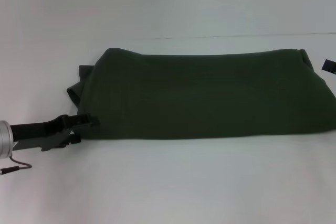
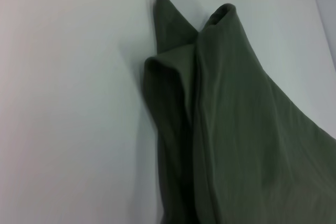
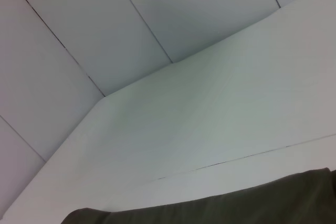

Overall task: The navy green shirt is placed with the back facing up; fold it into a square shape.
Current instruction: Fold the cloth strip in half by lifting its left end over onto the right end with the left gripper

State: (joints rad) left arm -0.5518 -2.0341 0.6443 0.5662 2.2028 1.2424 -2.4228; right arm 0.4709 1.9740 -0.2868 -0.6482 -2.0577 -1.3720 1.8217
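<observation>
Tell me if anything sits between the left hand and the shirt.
Nothing visible does. In the head view the left hand is already at the navy green shirt, at its near left corner, with only bare white table around it. The right hand barely shows at the shirt's far right edge.

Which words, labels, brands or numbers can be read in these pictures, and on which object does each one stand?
None can be read.
The navy green shirt shows only plain fabric in all three views, with no lettering or tag visible.
The left claw, at the shirt's left end, carries no legible marking.
The white table is unmarked.
</observation>
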